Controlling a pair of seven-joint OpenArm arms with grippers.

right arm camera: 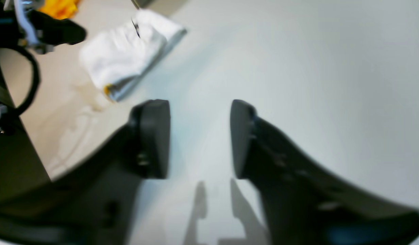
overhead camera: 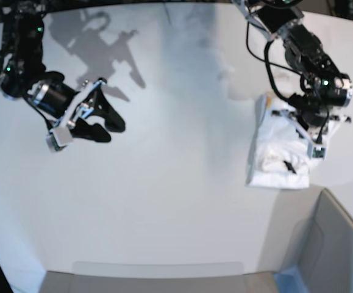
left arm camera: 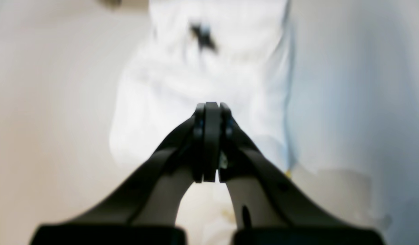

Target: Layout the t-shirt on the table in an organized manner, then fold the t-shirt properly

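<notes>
The white t-shirt lies folded into a compact bundle on the right side of the white table; a small black mark shows on its top. My left gripper hovers high over the shirt, its fingers pressed shut with no cloth visibly between them. Far off on the other side of the table, my right gripper hangs above bare tabletop. Its pads stand apart with nothing between them. The right wrist view shows the folded shirt at its upper left.
A grey bin with a blue corner stands at the table's front right, close to the shirt. Something orange lies beyond the table edge in the right wrist view, next to the left arm.
</notes>
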